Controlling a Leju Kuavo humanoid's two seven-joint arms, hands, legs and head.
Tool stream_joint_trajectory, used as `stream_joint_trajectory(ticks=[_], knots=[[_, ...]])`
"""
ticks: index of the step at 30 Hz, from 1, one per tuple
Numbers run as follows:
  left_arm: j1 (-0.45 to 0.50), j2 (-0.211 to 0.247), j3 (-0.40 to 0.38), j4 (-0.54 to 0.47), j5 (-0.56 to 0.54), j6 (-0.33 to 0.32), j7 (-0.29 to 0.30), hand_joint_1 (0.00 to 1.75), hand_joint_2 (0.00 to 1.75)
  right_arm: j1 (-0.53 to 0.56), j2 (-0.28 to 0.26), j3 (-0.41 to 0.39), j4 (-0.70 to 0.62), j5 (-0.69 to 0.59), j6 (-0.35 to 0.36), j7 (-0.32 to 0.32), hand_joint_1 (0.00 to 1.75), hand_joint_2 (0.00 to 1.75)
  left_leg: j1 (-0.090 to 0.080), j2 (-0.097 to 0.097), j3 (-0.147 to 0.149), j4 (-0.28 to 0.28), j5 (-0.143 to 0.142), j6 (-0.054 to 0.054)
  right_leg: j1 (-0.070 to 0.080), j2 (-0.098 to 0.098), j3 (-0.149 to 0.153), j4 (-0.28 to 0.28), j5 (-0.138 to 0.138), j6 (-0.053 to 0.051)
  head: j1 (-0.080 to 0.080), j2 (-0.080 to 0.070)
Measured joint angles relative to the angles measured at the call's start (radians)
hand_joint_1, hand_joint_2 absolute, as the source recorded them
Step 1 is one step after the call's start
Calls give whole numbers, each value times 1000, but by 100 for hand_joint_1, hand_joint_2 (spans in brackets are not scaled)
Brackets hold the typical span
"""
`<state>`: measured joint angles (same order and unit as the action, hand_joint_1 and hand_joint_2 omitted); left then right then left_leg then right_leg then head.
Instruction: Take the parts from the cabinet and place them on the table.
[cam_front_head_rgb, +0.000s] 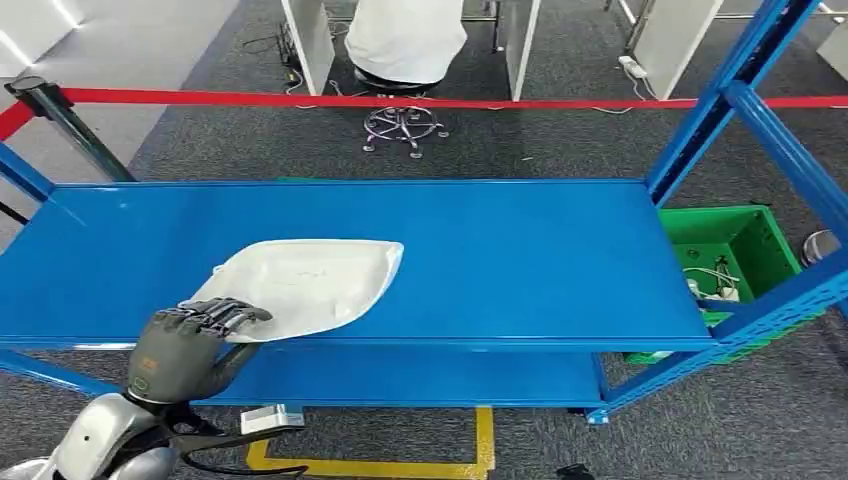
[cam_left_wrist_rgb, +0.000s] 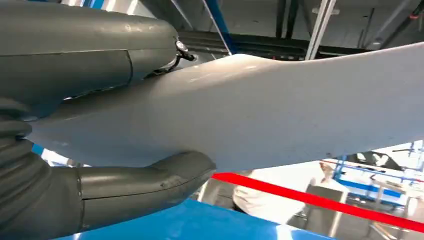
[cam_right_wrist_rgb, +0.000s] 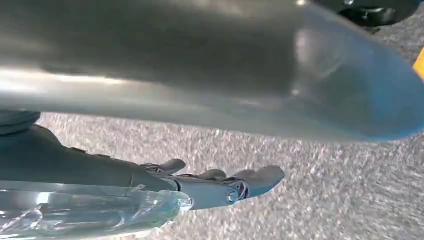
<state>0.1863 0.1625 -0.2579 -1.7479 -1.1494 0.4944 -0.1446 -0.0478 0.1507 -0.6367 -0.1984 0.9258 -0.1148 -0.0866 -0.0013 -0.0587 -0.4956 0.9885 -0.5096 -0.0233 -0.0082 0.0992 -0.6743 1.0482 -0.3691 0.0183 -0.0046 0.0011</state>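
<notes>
While the left hand (cam_front_head_rgb: 190, 345) grips its near-left end, the white part (cam_front_head_rgb: 305, 285) is held above the blue shelf (cam_front_head_rgb: 520, 250), long axis running left-near to right-far. Right hand (cam_right_wrist_rgb: 220, 185) hangs over carpet, fingers extended, holding nothing.

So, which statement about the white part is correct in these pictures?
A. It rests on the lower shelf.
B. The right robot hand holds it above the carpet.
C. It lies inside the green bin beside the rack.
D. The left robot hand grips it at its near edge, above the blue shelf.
D: in the head view the left robot hand has its fingers over the near edge of the white part held above the blue shelf, and the left wrist view shows the thumb under it.
</notes>
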Motion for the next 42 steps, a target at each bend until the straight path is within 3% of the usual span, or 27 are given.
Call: stream_joint_trajectory(ticks=[7, 8, 9, 11, 12, 13, 14, 17, 18, 19, 20, 22, 23, 25, 26, 27, 28, 29, 31, 32, 33, 35, 37, 38, 40, 41, 42], knots=[[2, -3, -6, 0, 0, 0, 1, 175, 175, 3, 0, -4, 0, -1, 1, 0, 0, 0, -5, 7, -1, 1, 6, 4, -4, 7, 0, -9, 11, 8, 0, 0], [8, -18, -37, 0, -5, 12, 6, 175, 175, 5, -1, -16, 0, -13, 18, -3, 0, 0, 5, 67, -43, -14, 58, 27, -3, -84, -62, 177, -179, 30, 8, 0], [7, -26, -53, 1, -6, 14, 6, 175, 175, 2, -1, -22, 0, -14, 23, -3, 0, 0, 6, 104, -81, -13, 86, 24, -5, -92, -49, 279, -169, 42, 9, 0], [7, -27, -61, 1, -6, 19, 8, 175, 175, 4, -2, -24, 0, -13, 25, 2, 0, 0, 8, 127, -104, -8, 101, 14, -7, -106, 47, 180, -93, 48, 9, 0], [6, -28, -63, 1, -6, 21, 9, 175, 175, 2, -2, -28, 0, -13, 26, 3, 0, 0, 8, 134, -111, -3, 108, 7, -8, -134, 116, 89, -96, 53, 9, 0], [6, -28, -64, 1, -6, 24, 10, 175, 175, -3, -2, -30, 0, -11, 28, 3, 0, 0, 3, 143, -117, 1, 112, 1, 0, -171, 169, 10, -146, 61, 13, 0], [5, -28, -65, 1, -6, 27, 10, 175, 175, -6, -2, -31, -1, -11, 28, 2, 0, 0, 0, 152, -117, 8, 114, -2, 3, -166, 188, -33, -158, 43, 11, 0], [0, -29, -69, 1, -7, 33, 10, 175, 175, 2, -3, -37, -1, -11, 30, 3, 0, 0, 2, 182, -115, 6, 132, -12, 4, -139, 154, -21, -145, 13, 7, 0], [-1, -29, -71, 1, -7, 33, 10, 175, 175, 3, -4, -38, -1, -11, 30, 3, 0, 0, 7, 154, -118, 10, 116, -24, 0, -133, 147, -23, -134, -2, 6, 0], [2, -31, -74, 1, -7, 34, 10, 175, 175, 1, -5, -39, -1, -11, 30, 3, 0, 0, 8, 104, -127, 34, 64, -31, -1, -122, 141, -23, -122, -8, 5, 0], [3, -31, -74, 1, -7, 35, 10, 175, 175, -2, -5, -39, -1, -11, 30, 3, 0, 0, 8, 78, -144, 94, -1, -32, -1, -113, 126, -23, -108, -16, 4, 0], [2, -30, -76, 1, -6, 36, 12, 175, 175, -3, -5, -40, -1, -8, 32, 0, 0, 0, 6, 66, -184, 242, -94, -29, 2, -89, 93, -21, -83, -20, 4, 0], [2, -31, -77, 2, -5, 36, 13, 175, 175, -1, -5, -40, -1, -6, 32, 0, 0, 0, 5, 64, -191, 294, -104, -25, 3, -76, 76, -21, -71, -20, 4, 0], [1, -31, -82, 2, -3, 36, 14, 175, 175, 1, -5, -41, -1, -2, 31, -2, 0, 0, 4, 63, -151, 267, -53, -15, 5, -55, 48, -21, -49, -18, 4, 0], [0, -31, -83, 2, -2, 36, 15, 175, 175, 1, -6, -42, -1, -1, 31, -4, 0, 0, 3, 58, -107, 206, -15, -8, 6, -42, 35, -21, -37, -17, 5, 0], [-2, -31, -84, 2, -1, 37, 15, 175, 175, 0, -5, -43, -1, 1, 31, -5, 0, 0, 1, 41, -54, 130, 7, 1, 6, -30, 24, -21, -26, -15, 4, 0], [-6, -31, -85, 2, -1, 37, 16, 175, 175, -1, -5, -43, -1, 2, 31, -6, 0, 0, 1, -5, 3, 55, 1, 9, 3, -22, 17, -20, -16, -12, 4, 0], [-8, -31, -87, 2, 0, 39, 16, 175, 175, -3, -5, -43, -1, 5, 31, -6, 0, 0, 2, -17, 44, -16, -13, 12, 9, -10, 8, -19, -5, -5, 5, 0], [-10, -31, -88, 3, 0, 39, 19, 175, 175, -1, -5, -44, -1, 7, 31, -8, 0, 0, -3, -5, 32, -21, -14, 8, 5, 6, -3, -27, 22, 7, 5, 0], [-10, -32, -88, 3, 1, 39, 20, 175, 175, 4, -5, -45, -1, 9, 30, -8, 0, 0, -7, 5, 30, -21, -6, 14, 3, 18, -4, -36, 34, 17, 5, 0], [-12, -32, -90, 4, 5, 39, 21, 175, 175, 9, -7, -46, -1, 12, 30, -8, 0, 0, 7, 22, 20, -30, 9, 22, 1, 19, -10, -36, 38, 21, 5, 0], [-14, -34, -91, 6, 11, 38, 22, 175, 175, 13, -7, -47, -1, 18, 28, -10, 0, 0, 3, 41, 1, -29, 28, 36, 6, -61, -35, 26, -67, 30, 14, 0], [-12, -34, -90, 9, 13, 38, 22, 175, 175, 6, -7, -47, -1, 19, 28, -11, 0, 0, 2, 69, -23, -28, 50, 34, 3, -88, -65, 179, -183, 42, 13, 0], [-12, -34, -91, 10, 12, 38, 22, 175, 175, 4, -7, -47, -1, 19, 28, -11, 0, 0, 2, 83, -38, -27, 61, 33, 1, -92, -71, 244, -200, 47, 14, 0], [-12, -35, -92, 14, 12, 38, 22, 175, 175, 3, -7, -47, -1, 19, 27, -11, 0, 0, 2, 107, -68, -22, 80, 30, -3, -94, -42, 271, -146, 54, 14, 0], [-12, -35, -92, 15, 12, 38, 22, 175, 175, 3, -7, -48, -1, 20, 27, -11, 0, 0, 2, 120, -85, -17, 90, 26, -4, -98, 7, 228, -96, 55, 14, 0], [-13, -35, -91, 16, 12, 38, 22, 175, 175, 3, -7, -48, -2, 22, 27, -11, 0, 0, 3, 129, -98, -14, 98, 22, -4, -110, 66, 159, -76, 56, 14, 0]])
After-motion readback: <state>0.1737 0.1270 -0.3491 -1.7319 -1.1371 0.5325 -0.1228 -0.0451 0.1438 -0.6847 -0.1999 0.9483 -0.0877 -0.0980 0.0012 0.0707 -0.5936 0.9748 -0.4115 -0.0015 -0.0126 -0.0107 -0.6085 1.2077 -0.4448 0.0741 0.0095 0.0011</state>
